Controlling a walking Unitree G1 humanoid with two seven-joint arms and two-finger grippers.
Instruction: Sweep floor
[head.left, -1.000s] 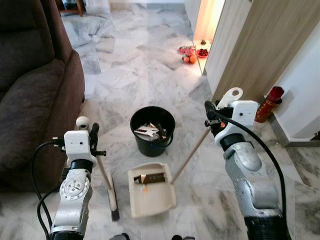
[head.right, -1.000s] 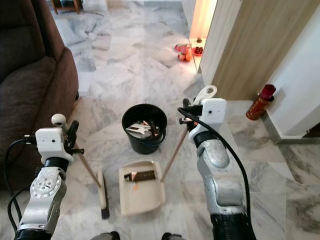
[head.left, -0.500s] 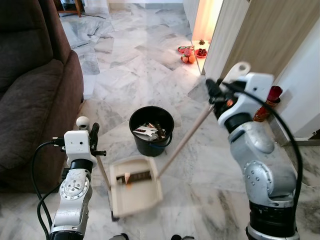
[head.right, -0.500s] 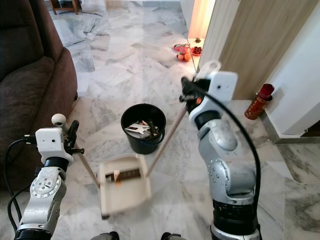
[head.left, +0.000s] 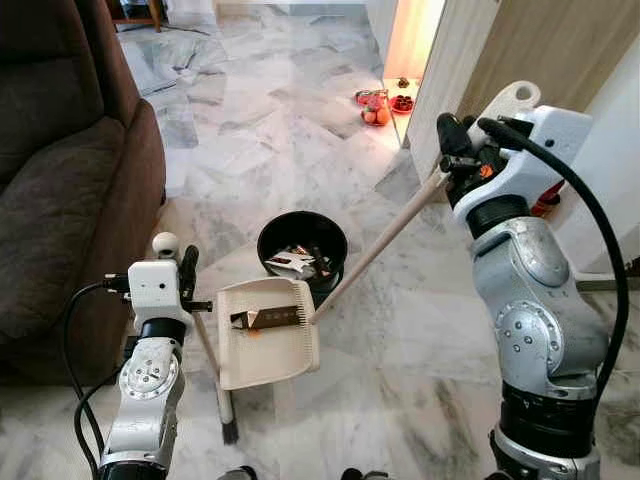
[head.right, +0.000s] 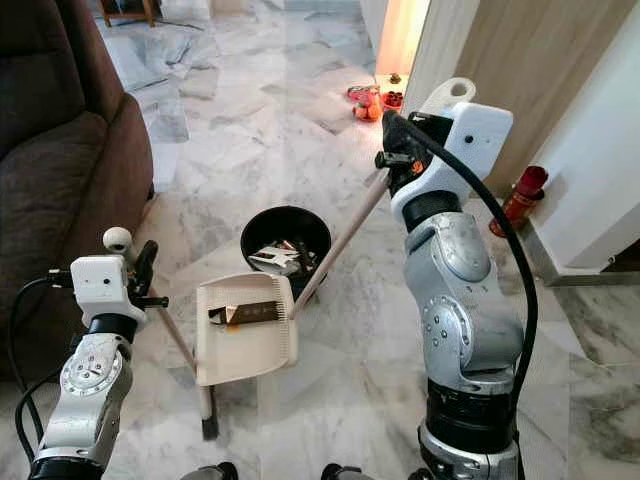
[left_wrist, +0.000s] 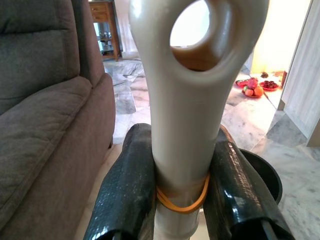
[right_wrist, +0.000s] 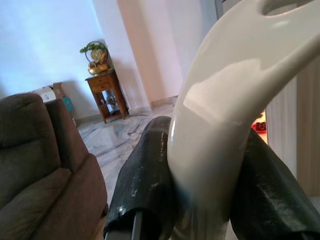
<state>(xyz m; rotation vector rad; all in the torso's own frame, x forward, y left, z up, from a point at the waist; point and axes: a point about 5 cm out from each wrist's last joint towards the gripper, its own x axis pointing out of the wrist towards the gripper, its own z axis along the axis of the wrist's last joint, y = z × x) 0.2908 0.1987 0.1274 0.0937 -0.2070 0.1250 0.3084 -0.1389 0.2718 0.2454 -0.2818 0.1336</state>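
In the middle of the frame, just below the black bin (head.left: 303, 252), the dustpan (head.left: 266, 335) hangs off the floor on its long handle, with some dark bits and an orange scrap sitting near its back wall. The right gripper (head.left: 453, 160), up in the upper right, has its fingers clamped on the pale grip at the top of that handle; the wrist shot shows both black fingers (right_wrist: 145, 185) pressed against it. The left gripper (head.left: 187, 285), lower left, is closed the same way round the broom (head.left: 214, 372) handle, an orange rubber band between the fingers, and the broom head rests on the marble at the bottom of the frame. So I'd say the sweeping into the pan is pretty much done for this patch, and what's left is tipping the load into the bin, which already has paper scraps in it. The pan looks close to level, so nothing's pouring yet as far as I can tell. Hard to say if the floor under the pan is clean since the pan hides it. The couch (head.left: 60, 190) fills the left side, and the red can (head.right: 515, 200) by the wall on the right is partly hidden behind the arm.
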